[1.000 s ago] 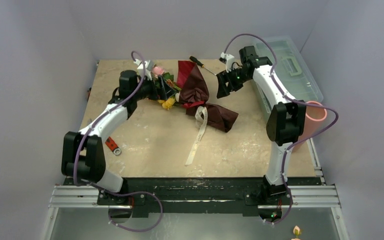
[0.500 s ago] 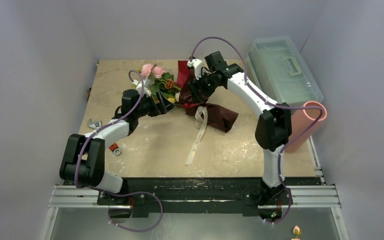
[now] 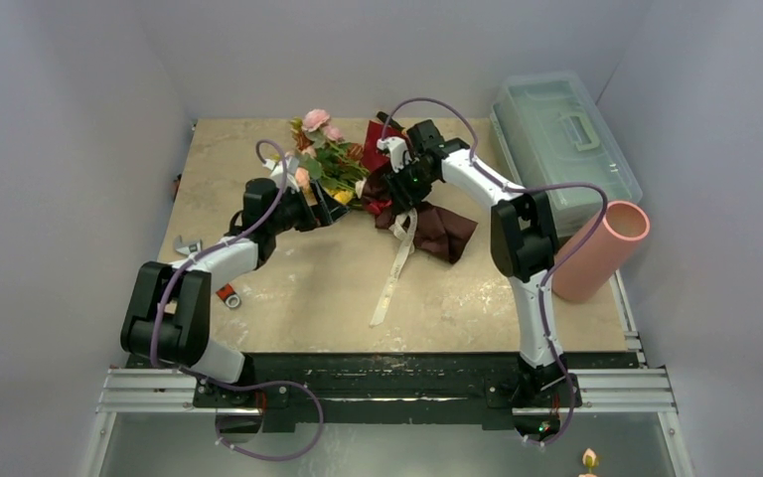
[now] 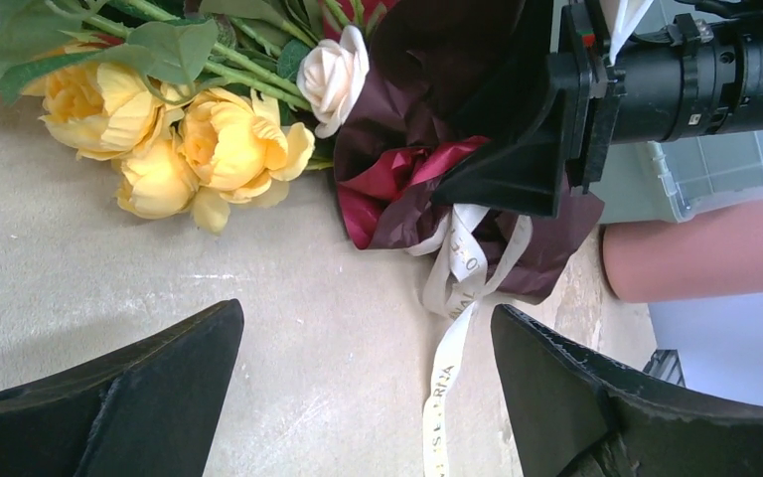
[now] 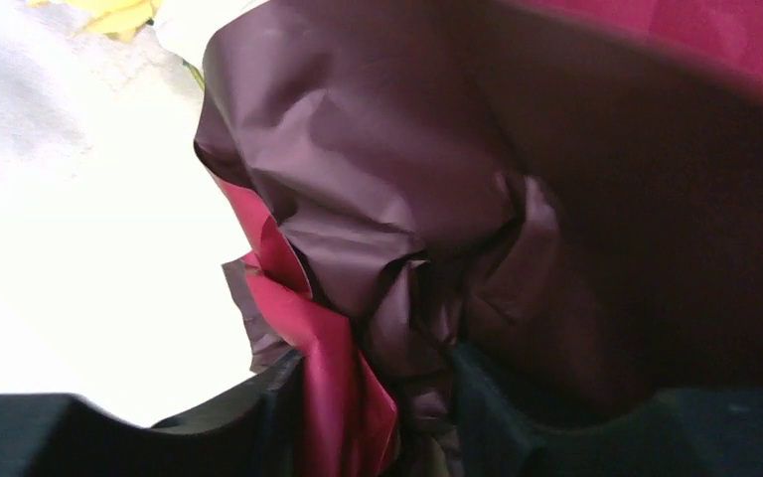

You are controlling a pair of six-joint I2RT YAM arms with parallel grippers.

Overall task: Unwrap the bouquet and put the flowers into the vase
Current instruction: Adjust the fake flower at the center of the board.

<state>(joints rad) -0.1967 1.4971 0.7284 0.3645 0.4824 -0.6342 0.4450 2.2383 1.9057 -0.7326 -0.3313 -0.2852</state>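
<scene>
1. left claw (image 4: pixel 363 328) hangs spread wide with nothing between its fingers, low over the tabletop (image 3: pixel 288 288) and near the yellow blooms. it looks placed to take the flowers once they come free.
2. right claw (image 5: pixel 378 397) is pressed into the dark red paper (image 5: pixel 378 199) at the waist of the bouquet (image 3: pixel 358 184). crumpled paper fills the gap between its fingers, but i cannot tell whether it is pinched tight.
3. the bouquet lies on its side toward the far middle of the tabletop. the flowers (image 3: pixel 320 149) fan out toward the left arm and the paper bunches toward the right arm, so each arm faces the part it has to handle.
4. a cream ribbon (image 3: pixel 394 268) trails loose from the paper toward the near edge. the tie seems still in place, and the wrap is bunched around the stems.
5. the vase (image 3: pixel 601 248), a plain salmon-pink cylinder, sits at the right edge beside a clear box (image 3: pixel 561 129), well apart from the bouquet. no flower shows in its mouth.
6. judging from this, the step in hand is pulling the paper off, and no stem has reached the vase yet.
</scene>
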